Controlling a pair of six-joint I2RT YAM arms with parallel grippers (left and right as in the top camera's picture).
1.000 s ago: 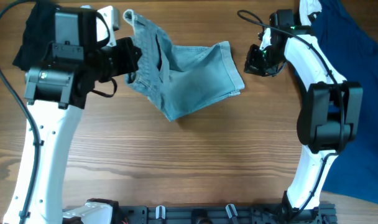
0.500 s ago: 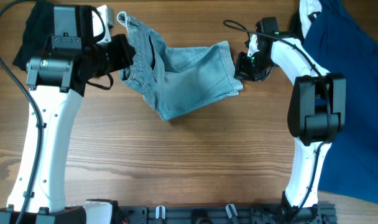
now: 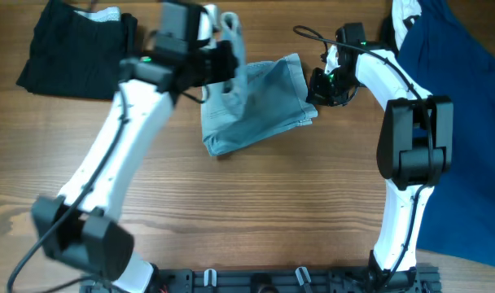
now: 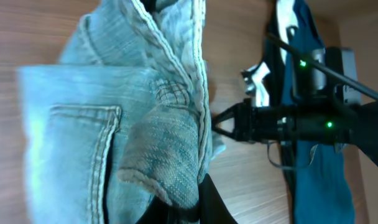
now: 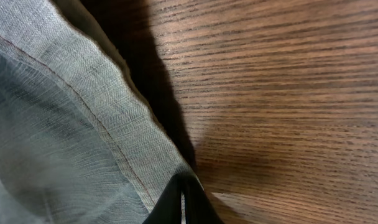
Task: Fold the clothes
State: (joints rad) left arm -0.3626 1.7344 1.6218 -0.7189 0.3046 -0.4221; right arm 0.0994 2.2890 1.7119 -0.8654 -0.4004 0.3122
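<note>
On the wooden table (image 3: 231,212), the light-blue denim pants (image 3: 264,110) lie in the far middle. Since a second ago the left end effector (image 3: 229,63), clamped on a bunch of denim at the waistband end, has swung that end down and rightward over the legs, so a first fold looks half made. At the pants' right hem, the right end effector (image 3: 317,88) has moved in against the edge; its fingers are together.
</note>
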